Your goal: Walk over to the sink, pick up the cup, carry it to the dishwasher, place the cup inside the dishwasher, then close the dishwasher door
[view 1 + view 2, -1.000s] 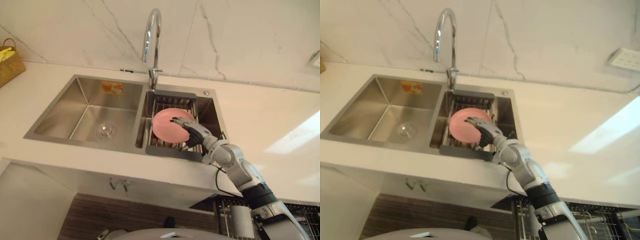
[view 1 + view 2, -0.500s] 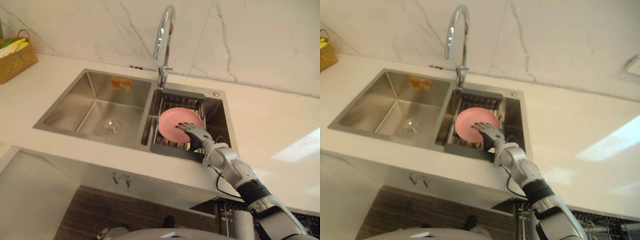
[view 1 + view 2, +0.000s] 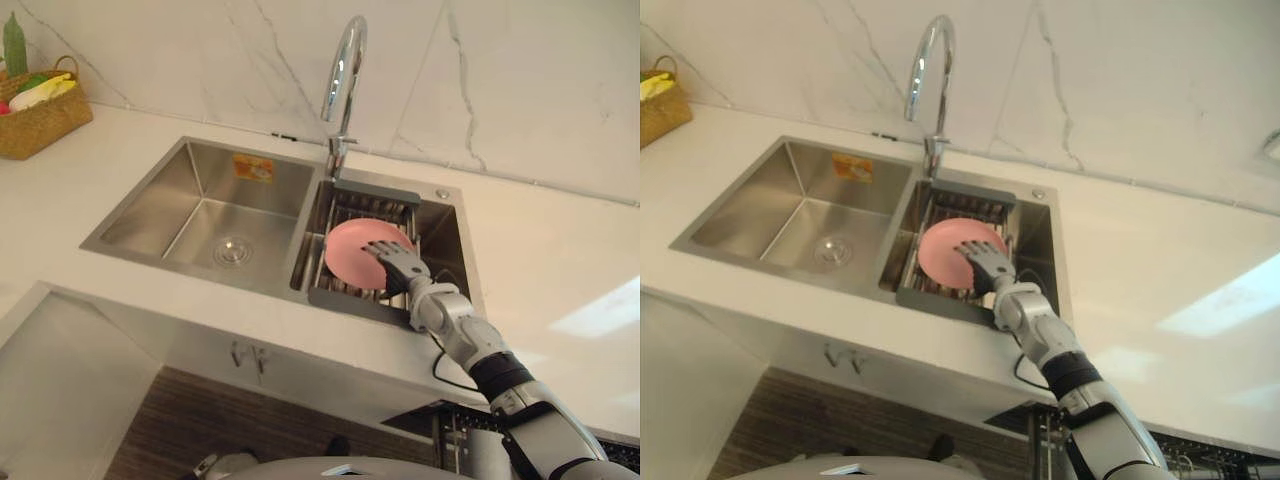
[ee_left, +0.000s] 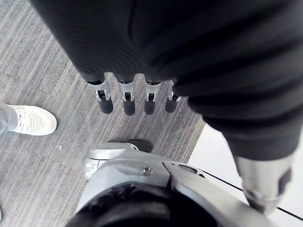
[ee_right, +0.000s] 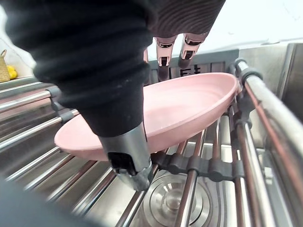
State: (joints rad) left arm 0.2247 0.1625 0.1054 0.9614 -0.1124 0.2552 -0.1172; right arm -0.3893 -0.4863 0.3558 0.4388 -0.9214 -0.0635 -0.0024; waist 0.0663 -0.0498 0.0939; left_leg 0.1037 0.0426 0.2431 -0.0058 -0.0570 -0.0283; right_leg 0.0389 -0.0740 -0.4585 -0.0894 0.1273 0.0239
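- The task's thing reads as a shallow pink dish, wide and low rather than cup-shaped. It lies tilted on the grey drying rack set across the right basin of the steel sink, at 3 o'clock from the left basin's drain.
- My right robot hand is released. Its fingers lie straight over the dish and reach towards the far rim. The thumb sits just under the near rim, with nothing pinched yet.
- My left robot hand hangs over the floor, fingers straight and relaxed, holding nothing. A person's white shoe is on the floor nearby.
- Handling, as I judge it:
  - The dish looks like light, stiff plastic or glazed ware.
  - It is smooth and likely slippery, and it could rock or slide on the rack bars.
  - I would take it at the raised near rim, thumb beneath and fingers on top, and squeeze gently.
- Count:
  - one pink dish
  - one rack
  - two basins
  - one tap at 12 o'clock from the dish
  - one woven basket on the white worktop, at 10 o'clock from the sink
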